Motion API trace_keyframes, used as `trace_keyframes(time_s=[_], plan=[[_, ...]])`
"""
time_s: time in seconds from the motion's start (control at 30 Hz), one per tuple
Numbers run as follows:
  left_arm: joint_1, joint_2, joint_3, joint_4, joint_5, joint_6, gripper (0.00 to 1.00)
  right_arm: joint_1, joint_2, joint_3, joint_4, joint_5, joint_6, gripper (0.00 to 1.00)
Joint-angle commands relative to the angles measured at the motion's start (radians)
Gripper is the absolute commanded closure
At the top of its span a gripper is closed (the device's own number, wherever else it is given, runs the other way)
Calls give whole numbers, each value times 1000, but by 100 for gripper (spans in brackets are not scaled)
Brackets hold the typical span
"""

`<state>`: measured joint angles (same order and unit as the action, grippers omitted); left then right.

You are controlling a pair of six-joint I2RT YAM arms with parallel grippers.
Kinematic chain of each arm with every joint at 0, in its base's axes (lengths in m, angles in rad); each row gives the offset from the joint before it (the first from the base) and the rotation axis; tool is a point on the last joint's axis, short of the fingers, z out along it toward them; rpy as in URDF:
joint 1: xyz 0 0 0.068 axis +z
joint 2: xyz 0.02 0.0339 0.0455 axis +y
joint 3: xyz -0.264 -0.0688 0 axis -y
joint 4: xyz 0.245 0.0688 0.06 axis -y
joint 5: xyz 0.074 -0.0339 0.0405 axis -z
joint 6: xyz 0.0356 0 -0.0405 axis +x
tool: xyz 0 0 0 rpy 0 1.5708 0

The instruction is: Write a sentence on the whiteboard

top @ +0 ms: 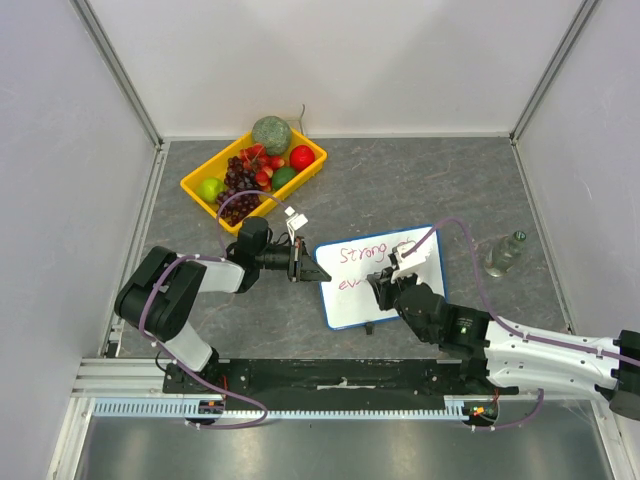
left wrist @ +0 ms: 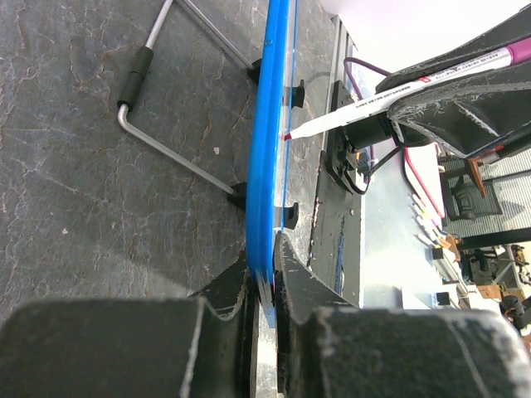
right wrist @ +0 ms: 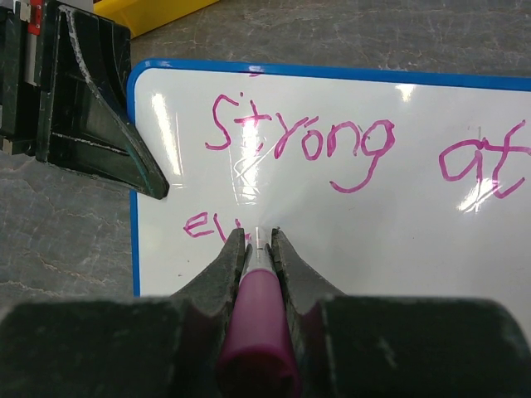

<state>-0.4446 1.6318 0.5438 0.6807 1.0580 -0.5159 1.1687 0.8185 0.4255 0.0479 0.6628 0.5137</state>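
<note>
Top external: left gripper (top: 305, 266) sat at the left edge of the whiteboard (top: 352, 308), right gripper (top: 384, 287) over its middle. Left wrist: jaws pinched tight on its rim, board running edge-on ahead. Right wrist: fingers clamped on a pink marker (right wrist: 257, 315), tip just ahead at the board, at the end of the sentence (right wrist: 303, 143), which read "Strong at / ev".

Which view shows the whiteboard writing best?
Right wrist view: the writing reads "Strong at" and "ev" up close. The top view shows it small, partly hidden; the left wrist view sees the whiteboard edge-on, no writing.
</note>
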Motion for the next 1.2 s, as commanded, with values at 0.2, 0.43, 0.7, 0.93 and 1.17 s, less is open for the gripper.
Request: trace_keyframes(time_s=[0.2, 0.43, 0.7, 0.93, 1.17], plan=[[1, 13, -10, -27, -30, 73, 98, -15, 16, 45, 13, 26, -18, 100], [3, 11, -10, -27, -30, 73, 98, -15, 34, 36, 27, -14, -18, 100], [1, 14, -8, -27, -30, 73, 98, -14, 33, 15, 13, -52, -1, 100], [1, 13, -8, -27, -30, 73, 98, -14, 30, -2, -14, -68, 19, 100], [1, 14, -8, -27, -30, 73, 98, -15, 10, -16, -39, -62, 28, 100]])
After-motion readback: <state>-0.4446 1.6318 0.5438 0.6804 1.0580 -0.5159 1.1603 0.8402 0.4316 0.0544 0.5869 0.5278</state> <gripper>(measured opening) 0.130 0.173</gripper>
